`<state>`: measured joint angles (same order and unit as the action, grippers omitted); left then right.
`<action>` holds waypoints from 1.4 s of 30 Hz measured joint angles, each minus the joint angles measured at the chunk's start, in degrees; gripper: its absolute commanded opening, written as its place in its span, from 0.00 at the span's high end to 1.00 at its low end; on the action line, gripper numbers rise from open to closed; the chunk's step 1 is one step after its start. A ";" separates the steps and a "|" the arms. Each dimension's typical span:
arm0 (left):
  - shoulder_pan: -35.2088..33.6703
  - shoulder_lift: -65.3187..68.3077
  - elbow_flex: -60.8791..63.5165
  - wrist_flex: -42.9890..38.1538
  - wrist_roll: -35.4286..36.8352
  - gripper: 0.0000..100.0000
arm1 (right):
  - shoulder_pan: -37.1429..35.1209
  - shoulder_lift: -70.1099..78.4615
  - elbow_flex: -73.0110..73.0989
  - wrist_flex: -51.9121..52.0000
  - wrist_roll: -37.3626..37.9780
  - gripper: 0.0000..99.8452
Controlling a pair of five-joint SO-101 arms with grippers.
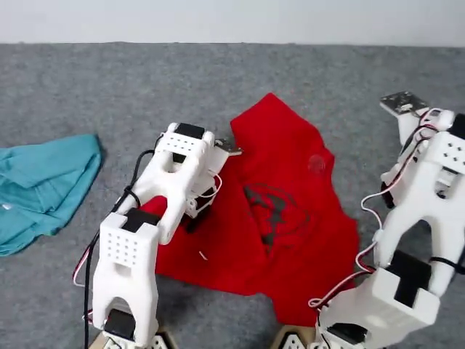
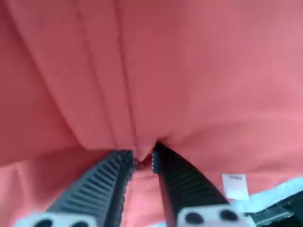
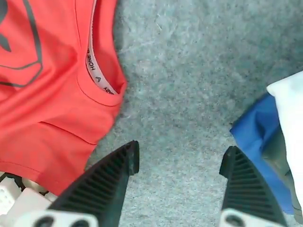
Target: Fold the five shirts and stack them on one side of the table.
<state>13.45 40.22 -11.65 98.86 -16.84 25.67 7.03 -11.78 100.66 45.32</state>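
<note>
1. High view: the grey table has the red shirt spread at centre. Its long axis runs from upper centre down to lower right of the frame, with the dark print about mid-panel.
2. The teal shirt lies crumpled at the left edge, well apart from the red one and not folded.
3. Right wrist view: a blue shirt with a white cloth over it lies near the right arm. I can't tell whether either is folded.
4. Key relation: the left gripper sits at the red shirt's left edge as the high view shows it. Most of the rest of the cloth lies to the frame's right of the fingers, so your fold most likely has to carry that edge rightward across the print.
5. The left fingers are clenched on a pinch of red fabric, and ridges of cloth run up to the tips. A white label sits just beside one finger.
6. The right gripper is partly open and grasps nothing. It hangs over bare grey, just beside the shirt's collar and apart from it.
7. My read: the left arm is the one engaged. The right is near enough to pin the collar end if you need it.
</note>
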 measured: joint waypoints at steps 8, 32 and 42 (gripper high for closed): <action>0.09 0.53 -0.09 0.09 0.00 0.99 | 0.00 0.00 0.00 0.00 0.00 0.71; -13.45 -57.58 35.08 -0.09 0.18 0.83 | -18.55 0.00 0.00 0.00 -3.69 0.57; -17.93 -69.54 35.08 0.09 4.04 0.80 | -37.19 0.79 0.00 -6.68 -3.69 0.57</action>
<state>-4.48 -29.32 23.43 98.95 -12.79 -11.52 7.82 -11.78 93.98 41.63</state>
